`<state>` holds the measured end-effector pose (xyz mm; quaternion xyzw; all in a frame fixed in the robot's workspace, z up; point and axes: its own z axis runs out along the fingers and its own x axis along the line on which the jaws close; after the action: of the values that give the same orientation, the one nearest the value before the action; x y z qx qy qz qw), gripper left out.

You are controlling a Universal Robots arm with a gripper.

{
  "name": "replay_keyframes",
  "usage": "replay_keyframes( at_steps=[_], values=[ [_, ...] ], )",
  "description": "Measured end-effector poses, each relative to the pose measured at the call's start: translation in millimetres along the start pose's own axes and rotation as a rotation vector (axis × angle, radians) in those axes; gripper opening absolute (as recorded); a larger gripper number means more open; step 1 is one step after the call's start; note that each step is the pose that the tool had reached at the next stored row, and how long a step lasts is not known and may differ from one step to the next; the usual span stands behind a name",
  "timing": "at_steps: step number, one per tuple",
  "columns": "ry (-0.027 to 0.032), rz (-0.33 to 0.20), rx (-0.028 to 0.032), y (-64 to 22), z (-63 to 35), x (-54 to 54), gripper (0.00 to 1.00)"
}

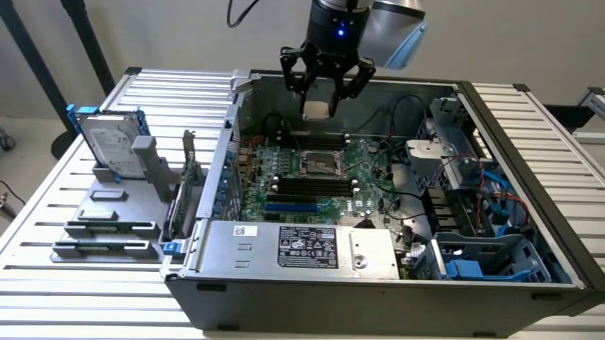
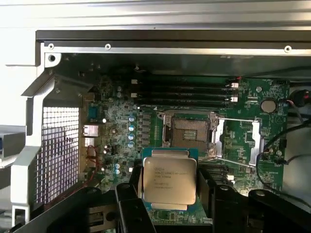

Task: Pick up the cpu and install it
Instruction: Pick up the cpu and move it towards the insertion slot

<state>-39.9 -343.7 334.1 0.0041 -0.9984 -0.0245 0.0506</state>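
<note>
Cpu (image 1: 317, 109) (image 2: 168, 180) aloft, clamped in pincer (image 1: 322, 98), above empty socket (image 1: 319, 164) (image 2: 191, 131), apart from it. Well off socket, exterior view's left: hard drive (image 1: 112, 145) upright on bench (image 1: 57, 177). Socket sits on green motherboard (image 1: 364, 191) inside open case (image 1: 529, 142).

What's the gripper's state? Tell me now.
Gripper: shut on the cpu, in the air over the open case.

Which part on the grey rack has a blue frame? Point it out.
The big silver hard drive, standing on edge at the rack's far end; the narrow grey sticks before it lie flat, no blue.
</note>
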Motion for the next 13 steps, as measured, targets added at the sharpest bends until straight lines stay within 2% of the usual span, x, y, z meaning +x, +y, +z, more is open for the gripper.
replay_keyframes(
  at_steps=[6, 13],
  values=[
    [-0.0001, 0.000, 0.0023, 3.9, 10.4, -8.1, 0.55],
    [-0.0001, 0.000, 0.0039, 3.8, 22.6, -13.7, 0.55]
  ],
)
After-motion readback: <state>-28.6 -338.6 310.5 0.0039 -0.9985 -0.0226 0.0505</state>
